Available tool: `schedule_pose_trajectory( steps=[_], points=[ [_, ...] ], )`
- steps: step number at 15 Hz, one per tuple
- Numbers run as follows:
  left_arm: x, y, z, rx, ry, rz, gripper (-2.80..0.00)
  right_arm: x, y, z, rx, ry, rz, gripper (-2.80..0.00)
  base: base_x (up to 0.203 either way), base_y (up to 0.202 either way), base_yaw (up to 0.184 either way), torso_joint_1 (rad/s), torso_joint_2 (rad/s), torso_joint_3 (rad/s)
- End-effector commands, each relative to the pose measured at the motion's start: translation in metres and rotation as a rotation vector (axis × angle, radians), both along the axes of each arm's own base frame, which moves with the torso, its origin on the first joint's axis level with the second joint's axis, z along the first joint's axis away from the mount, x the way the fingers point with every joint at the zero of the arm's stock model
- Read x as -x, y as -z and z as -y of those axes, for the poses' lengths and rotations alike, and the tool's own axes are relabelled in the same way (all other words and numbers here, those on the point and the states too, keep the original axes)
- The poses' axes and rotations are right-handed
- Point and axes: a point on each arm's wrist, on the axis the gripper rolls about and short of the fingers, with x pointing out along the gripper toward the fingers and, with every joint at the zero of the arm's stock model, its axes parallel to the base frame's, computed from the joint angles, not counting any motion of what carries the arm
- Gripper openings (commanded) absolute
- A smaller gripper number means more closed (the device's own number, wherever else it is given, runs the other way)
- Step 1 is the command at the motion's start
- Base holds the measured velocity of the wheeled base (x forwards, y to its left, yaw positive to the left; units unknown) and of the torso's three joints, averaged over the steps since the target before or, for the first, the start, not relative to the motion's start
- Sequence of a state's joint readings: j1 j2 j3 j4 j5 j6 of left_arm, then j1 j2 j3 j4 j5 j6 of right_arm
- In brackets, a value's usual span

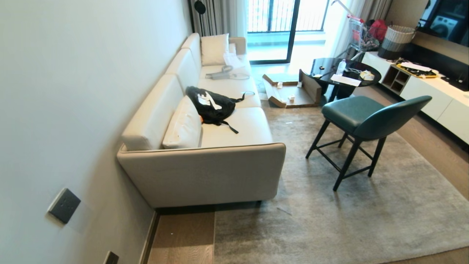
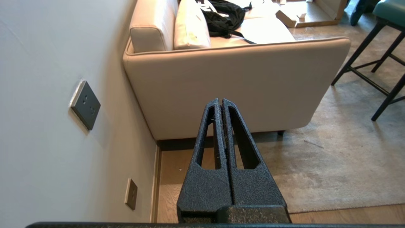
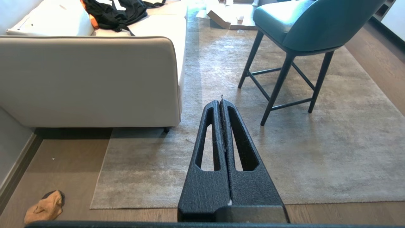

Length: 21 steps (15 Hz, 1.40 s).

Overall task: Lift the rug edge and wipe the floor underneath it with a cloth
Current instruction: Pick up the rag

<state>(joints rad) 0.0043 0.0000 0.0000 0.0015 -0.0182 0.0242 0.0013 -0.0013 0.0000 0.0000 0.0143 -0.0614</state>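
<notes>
While both grippers, left (image 2: pixel 221 101) & right (image 3: pixel 220 102), sit pinched empty, cloth (image 3: pixel 44 206) lies half-cropped.

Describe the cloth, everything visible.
The cloth shows only in the right wrist view: a small soft rag, crumpled in a heap, mustard-tan face up with dark grey at its upper edge. It lies on the wood floor, beside the rug's corner but apart from it. Nothing grips or touches it.

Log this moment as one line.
left gripper shut, empty | right gripper shut, empty | mustard-tan and grey cloth on wood floor | grey rug edge flat
</notes>
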Motion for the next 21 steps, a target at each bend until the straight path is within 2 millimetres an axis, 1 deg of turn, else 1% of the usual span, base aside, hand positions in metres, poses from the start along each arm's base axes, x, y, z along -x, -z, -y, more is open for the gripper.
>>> schedule_pose_trajectory(
  steps=[1,11,21],
  points=[
    [0.0,0.0,0.0,0.0,0.0,0.0,-2.8,-0.0001,0.0,0.0,0.0,-0.001,-0.001,-2.8,0.0,0.0,0.0,-0.14,0.33,0.193],
    [0.0,0.0,0.0,0.0,0.0,0.0,-2.8,-0.0001,0.0001,0.0,0.012,-0.001,-0.003,-2.8,0.0,0.0,0.0,-0.137,0.36,0.215],
    [0.0,0.0,0.0,0.0,0.0,0.0,-2.8,-0.0001,0.0001,0.0,0.012,-0.001,-0.003,-2.8,0.0,0.0,0.0,-0.172,0.52,0.354]
  ],
)
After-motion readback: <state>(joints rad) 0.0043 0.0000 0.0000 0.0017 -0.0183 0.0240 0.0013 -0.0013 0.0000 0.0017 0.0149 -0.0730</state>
